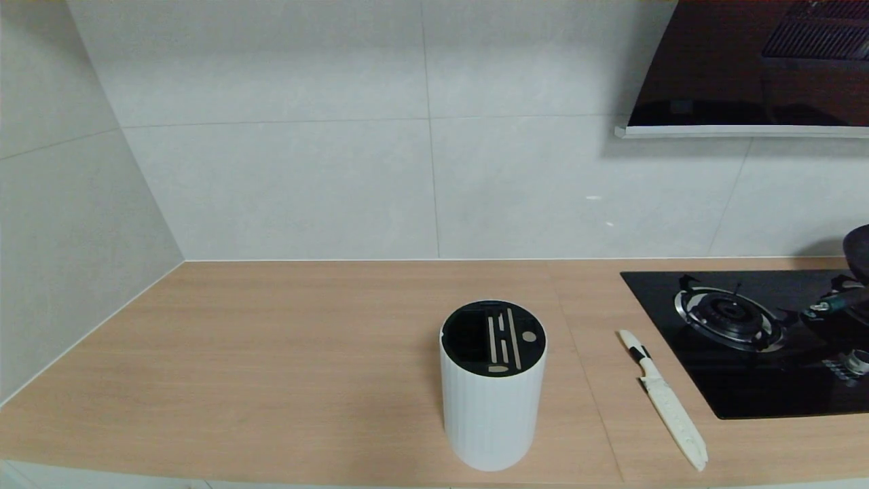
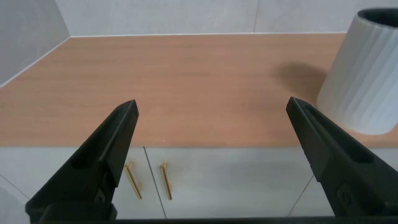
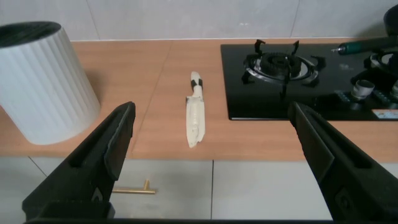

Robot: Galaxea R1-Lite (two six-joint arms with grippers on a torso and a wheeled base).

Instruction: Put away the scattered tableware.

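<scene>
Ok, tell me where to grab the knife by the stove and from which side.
Take the handle, the far end with the black band, from straight above, closing across its width. The knife lies flat on the countertop, blade toward the robot, nearest the right gripper.

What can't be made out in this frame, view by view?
Holder, head view: the bottom of its large slot, lost in darkness.
Knife, head view: blade bare or sheathed, too small to tell.
Pan, head view: cut off by the right edge.
Holder's top, left wrist view: largely cut off by the edge.
</scene>
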